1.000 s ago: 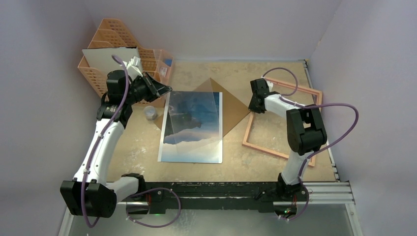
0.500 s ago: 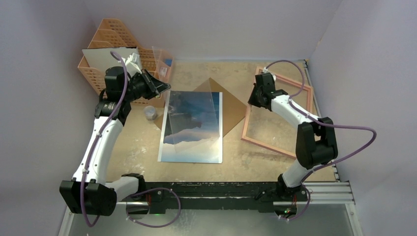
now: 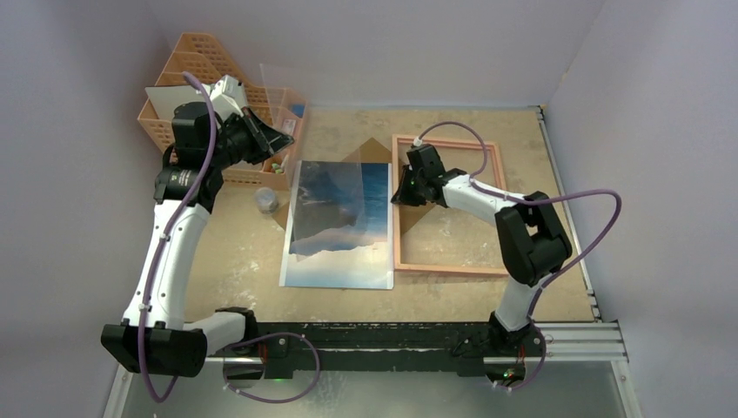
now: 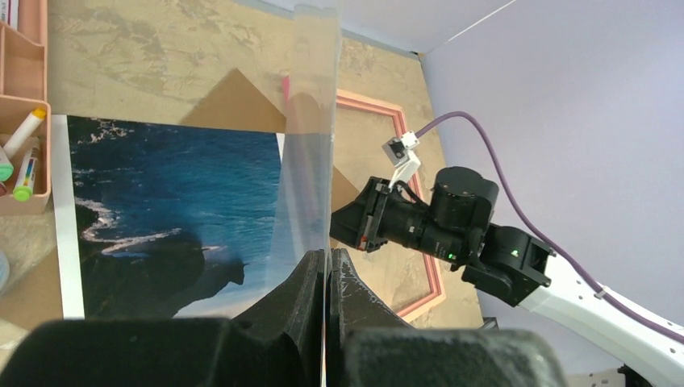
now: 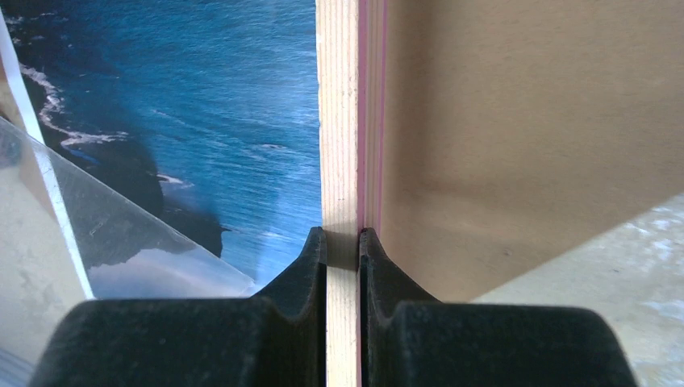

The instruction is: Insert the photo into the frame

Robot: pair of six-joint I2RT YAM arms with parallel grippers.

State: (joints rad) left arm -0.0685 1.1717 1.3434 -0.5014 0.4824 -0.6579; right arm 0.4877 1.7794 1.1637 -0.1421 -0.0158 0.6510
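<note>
My right pincer (image 5: 343, 242) is clamped on the left rail of the frame (image 3: 448, 270), which overlies a brown board (image 3: 419, 213). The photo (image 3: 372, 187) lies face up on the table (image 3: 235, 252), just beside that rail; my left pincer (image 4: 327, 260) grips a clear sheet (image 4: 313, 161) above it.

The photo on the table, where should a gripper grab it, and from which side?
The photo lies flat, the clear sheet hangs over its far part, the frame runs along its right edge. So probably pinch its near short edge, coming in low from the near side.
</note>
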